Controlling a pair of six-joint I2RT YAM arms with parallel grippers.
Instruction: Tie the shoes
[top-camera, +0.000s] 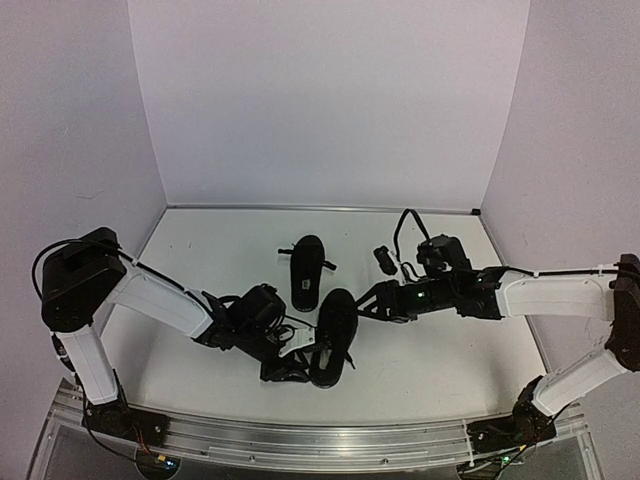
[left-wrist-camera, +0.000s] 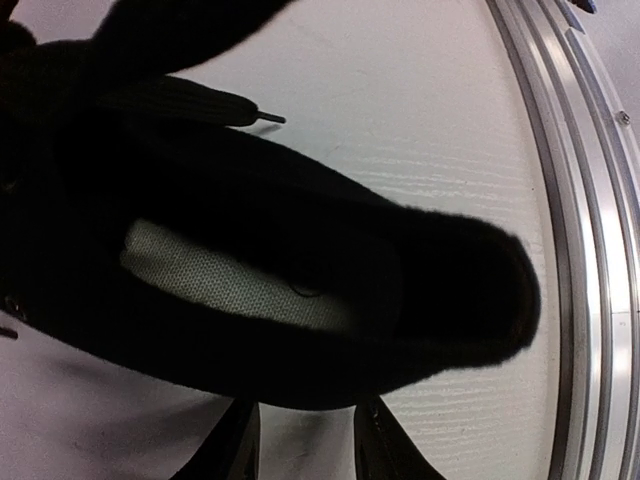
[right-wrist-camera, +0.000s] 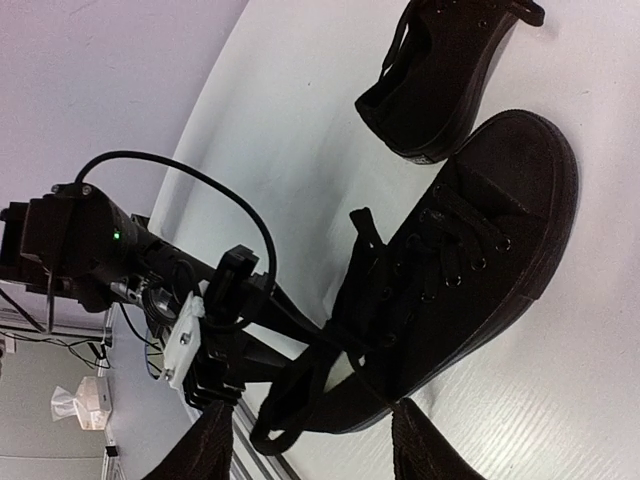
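Left hand (left-wrist-camera: 306, 410) at heel of near shoe (left-wrist-camera: 330, 210), likely steadying; we cannot tell if it grips. Right hand (right-wrist-camera: 315, 408) spread, empty, facing laces (right-wrist-camera: 455, 250), probably its next pick.

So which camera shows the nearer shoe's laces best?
The right wrist view: the laces crisscross in plain sight, close up. The top view shows only a small dark shoe; the left wrist view shows mainly its insole.

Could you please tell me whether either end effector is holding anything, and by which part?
Nothing is visibly held. The right end effector is open short of the nearer shoe; the left end effector is open beside its heel.
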